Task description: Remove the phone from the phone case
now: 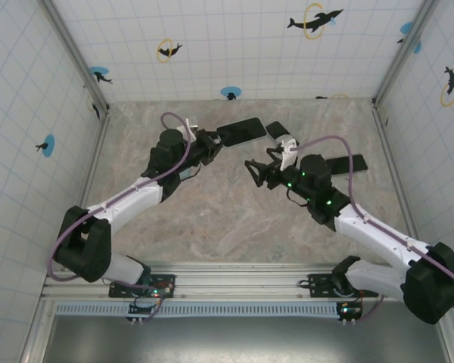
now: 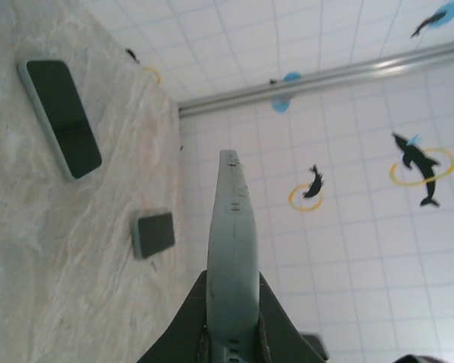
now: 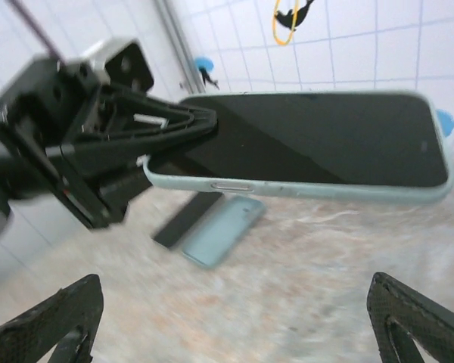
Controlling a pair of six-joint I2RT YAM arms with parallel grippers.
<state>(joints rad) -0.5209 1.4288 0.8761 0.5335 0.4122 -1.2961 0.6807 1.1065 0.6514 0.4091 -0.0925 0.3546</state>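
Above the surface [image 1: 212, 219], left pincer [image 1: 212, 142] pinches the phone [image 3: 318, 136] — not yet out of its case [image 3: 303, 190] — and right pincer [image 1: 259, 170] stands spread.

Pale mint phone case [image 3: 303, 189], black phone screen [image 3: 318, 140], beige marbled table [image 1: 212, 227], white grid walls [image 1: 242, 53] with black dolphins [image 1: 315, 20].

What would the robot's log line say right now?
left pincer: shut on cased phone, raised off table | right pincer: open, near it, not touching | step: phone not out yet
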